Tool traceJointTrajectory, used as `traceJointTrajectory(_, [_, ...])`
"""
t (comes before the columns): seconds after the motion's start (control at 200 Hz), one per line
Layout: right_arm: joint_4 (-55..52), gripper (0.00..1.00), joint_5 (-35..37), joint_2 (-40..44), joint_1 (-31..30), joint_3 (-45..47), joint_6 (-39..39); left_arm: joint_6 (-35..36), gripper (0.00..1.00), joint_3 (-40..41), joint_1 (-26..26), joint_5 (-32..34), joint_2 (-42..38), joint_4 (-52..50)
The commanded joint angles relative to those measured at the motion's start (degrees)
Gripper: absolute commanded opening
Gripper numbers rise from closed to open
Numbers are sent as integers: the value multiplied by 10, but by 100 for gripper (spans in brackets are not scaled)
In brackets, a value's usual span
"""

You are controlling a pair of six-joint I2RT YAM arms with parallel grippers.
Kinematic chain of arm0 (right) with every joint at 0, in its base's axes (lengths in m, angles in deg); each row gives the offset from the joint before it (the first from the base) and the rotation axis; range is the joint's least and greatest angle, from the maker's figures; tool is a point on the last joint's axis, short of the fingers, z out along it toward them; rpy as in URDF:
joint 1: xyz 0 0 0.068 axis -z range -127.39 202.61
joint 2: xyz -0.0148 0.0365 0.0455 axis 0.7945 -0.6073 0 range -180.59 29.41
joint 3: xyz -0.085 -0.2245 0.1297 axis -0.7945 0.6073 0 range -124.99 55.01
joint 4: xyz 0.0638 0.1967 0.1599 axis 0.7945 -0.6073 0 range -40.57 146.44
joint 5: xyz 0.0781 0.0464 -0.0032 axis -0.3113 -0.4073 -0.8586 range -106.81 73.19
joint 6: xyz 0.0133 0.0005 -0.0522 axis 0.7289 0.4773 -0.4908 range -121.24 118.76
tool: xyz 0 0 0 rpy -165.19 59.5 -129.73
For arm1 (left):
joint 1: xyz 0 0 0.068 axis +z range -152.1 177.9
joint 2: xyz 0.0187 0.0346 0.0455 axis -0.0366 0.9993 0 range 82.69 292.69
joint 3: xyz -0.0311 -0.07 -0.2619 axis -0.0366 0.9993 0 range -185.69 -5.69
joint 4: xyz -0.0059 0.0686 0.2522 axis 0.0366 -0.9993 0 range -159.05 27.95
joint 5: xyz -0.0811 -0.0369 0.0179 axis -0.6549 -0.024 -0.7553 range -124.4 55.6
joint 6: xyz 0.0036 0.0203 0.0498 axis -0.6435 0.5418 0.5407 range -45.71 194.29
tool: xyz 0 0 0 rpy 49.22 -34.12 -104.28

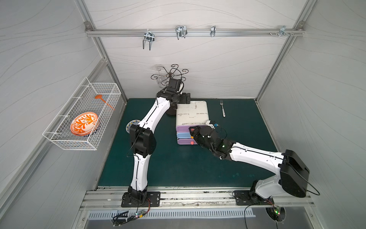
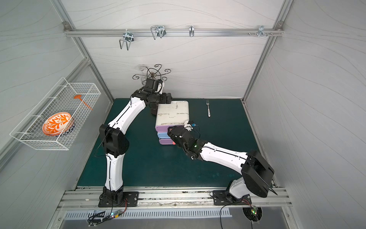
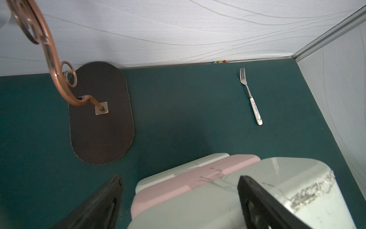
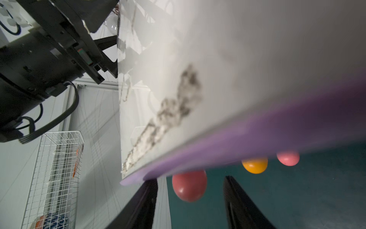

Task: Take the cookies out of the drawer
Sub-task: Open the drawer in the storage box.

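Right wrist: jaws flank red knob (image 4: 189, 185), apart.

Dark green counter (image 1: 178, 168); white drawer unit (image 1: 191, 115), fronts purple, blue, purple; red knob (image 4: 189, 185), orange knob (image 4: 254, 165), pink knob (image 4: 288, 157); bowl (image 1: 84, 124) orange-and-white leaf pattern; white wire basket (image 1: 71, 143).
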Motion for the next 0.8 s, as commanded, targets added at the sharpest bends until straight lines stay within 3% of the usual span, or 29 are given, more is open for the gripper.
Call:
traceJointTrajectory(0.0, [-3,55,30,-1,3,-15,-6,17,95,16,0,-8,-12,-40])
traceJointTrajectory(0.19, [-8,51,44,0,2,-20,-6,20,95,26,0,-14,-16,-38])
traceJointTrajectory(0.3, [-13,43,48,-7,-2,-27,-5,24,95,30,0,-16,-17,-37])
traceJointTrajectory(0.48, [-20,39,66,-3,-8,-26,-6,26,95,39,0,-16,-22,-35])
traceJointTrajectory(0.64, [-21,27,65,-5,-13,-30,-11,25,95,48,0,-13,-24,-33])
traceJointTrajectory(0.795, [-24,23,75,4,-28,-20,-12,23,95,49,0,-11,-22,-31])
